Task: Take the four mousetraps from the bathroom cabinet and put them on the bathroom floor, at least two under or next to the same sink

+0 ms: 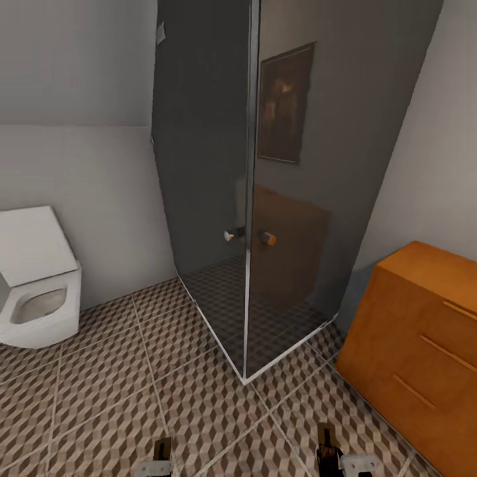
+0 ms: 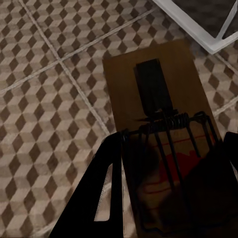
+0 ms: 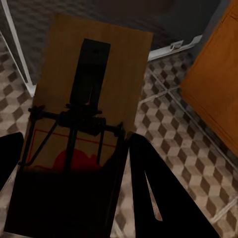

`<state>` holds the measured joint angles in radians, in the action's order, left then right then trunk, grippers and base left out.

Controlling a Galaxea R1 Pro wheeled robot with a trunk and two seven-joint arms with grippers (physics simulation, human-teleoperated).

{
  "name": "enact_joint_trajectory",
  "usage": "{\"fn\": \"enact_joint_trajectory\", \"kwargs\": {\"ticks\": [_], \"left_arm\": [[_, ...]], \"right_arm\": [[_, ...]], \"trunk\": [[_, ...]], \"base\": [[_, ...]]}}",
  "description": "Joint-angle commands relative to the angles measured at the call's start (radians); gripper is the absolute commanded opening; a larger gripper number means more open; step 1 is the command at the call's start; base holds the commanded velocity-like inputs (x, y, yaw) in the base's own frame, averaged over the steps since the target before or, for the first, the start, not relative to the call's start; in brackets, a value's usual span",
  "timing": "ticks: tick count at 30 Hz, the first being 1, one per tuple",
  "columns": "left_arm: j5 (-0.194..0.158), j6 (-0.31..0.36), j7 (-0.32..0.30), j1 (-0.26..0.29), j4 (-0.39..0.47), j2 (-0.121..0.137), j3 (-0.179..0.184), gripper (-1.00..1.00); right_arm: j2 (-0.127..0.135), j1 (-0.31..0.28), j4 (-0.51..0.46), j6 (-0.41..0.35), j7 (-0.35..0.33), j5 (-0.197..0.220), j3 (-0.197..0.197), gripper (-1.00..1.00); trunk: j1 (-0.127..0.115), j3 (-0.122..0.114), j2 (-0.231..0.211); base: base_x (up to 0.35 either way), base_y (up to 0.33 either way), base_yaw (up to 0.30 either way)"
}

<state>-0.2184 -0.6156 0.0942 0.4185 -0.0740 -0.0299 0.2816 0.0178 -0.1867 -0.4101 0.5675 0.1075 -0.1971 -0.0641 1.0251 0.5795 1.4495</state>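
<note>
A brown wooden mousetrap (image 2: pixel 153 84) with a dark metal spring and bar sits between the fingers of my left gripper (image 2: pixel 168 168), held above the cube-patterned bathroom floor (image 2: pixel 44 99). My right gripper (image 3: pixel 74 173) is shut on a second mousetrap (image 3: pixel 99 64) the same way. Both grippers, left (image 1: pixel 159 458) and right (image 1: pixel 329 452), hang low at the near edge of the head view over the floor (image 1: pixel 199 397). The orange-brown cabinet (image 1: pixel 424 344) stands at the right with its drawers shut, and its side (image 3: pixel 218 84) is close to my right gripper. The sink is out of view.
A dark glass shower enclosure (image 1: pixel 252 199) with a white base rim (image 1: pixel 218 338) stands straight ahead, its corner close to both grippers. A white toilet (image 1: pixel 36 285) sits against the left wall. Tiled floor runs between the toilet and the shower.
</note>
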Motion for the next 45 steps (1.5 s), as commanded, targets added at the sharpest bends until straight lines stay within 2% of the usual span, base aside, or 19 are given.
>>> {"fn": "enact_joint_trajectory", "kwargs": {"ticks": [1, 45], "left_arm": [[-0.003, -0.006, 0.007, 0.002, -0.004, -0.001, 0.008, -1.0], [-0.003, -0.006, 0.008, 0.002, -0.004, -0.001, 0.008, -1.0]], "right_arm": [[-0.001, 0.0, 0.001, 0.003, 0.003, -0.007, -0.003, -1.0], [-0.001, 0.0, 0.002, 0.001, 0.003, -0.007, -0.003, -1.0]], "trunk": [[0.0, 0.0, 0.001], [0.0, -0.02, 0.001]], "base": [[0.0, 0.0, 0.277], [0.0, 0.0, 0.277]]}}
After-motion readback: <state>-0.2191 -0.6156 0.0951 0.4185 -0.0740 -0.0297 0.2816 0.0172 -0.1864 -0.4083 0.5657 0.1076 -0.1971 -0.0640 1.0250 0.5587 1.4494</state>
